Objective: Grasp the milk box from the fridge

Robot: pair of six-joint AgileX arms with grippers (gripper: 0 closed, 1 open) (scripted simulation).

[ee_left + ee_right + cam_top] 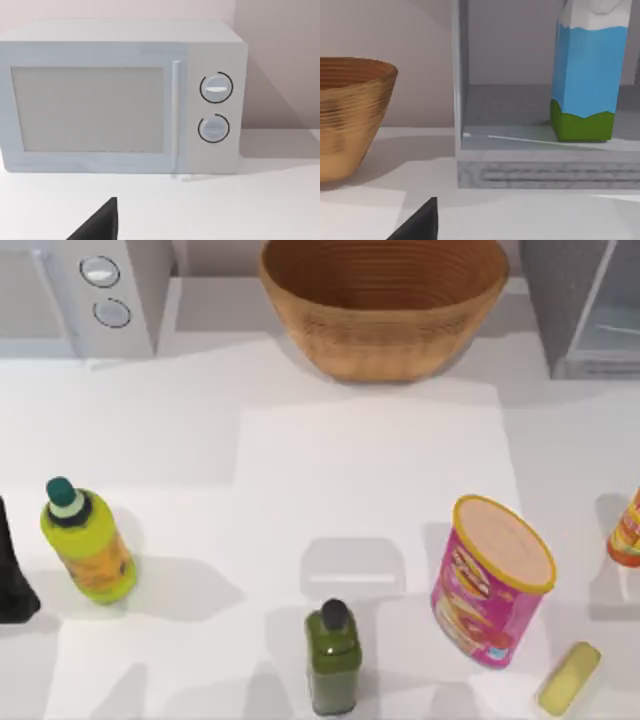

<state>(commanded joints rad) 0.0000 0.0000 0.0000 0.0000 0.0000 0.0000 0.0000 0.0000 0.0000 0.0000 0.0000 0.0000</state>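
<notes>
Right wrist view has the good stuff: the milk box (587, 75) stands upright on the floor of the fridge (545, 172), towards one side of the open compartment, white top, blue sides, green band at the base. Just beside the fridge on the worktop (520, 215) is the woven basket (350, 115). A dark bit of the right claw (420, 222) pokes into that shot, well short of the fridge, and I honestly can't tell if it's wide or narrow.

Top view puts the fridge (585, 305) in the far right corner, the basket (385, 300) at the middle back and the white microwave (85, 295) at the far left. Nearer the front: a yellow bottle (88, 545) on the left, a dark green bottle (333, 660) in the middle, a pink chip can (490, 580) to the right.

Left wrist view faces the microwave (120, 100), with a dark sliver of the left claw (100, 225), can't tell its state either.
</notes>
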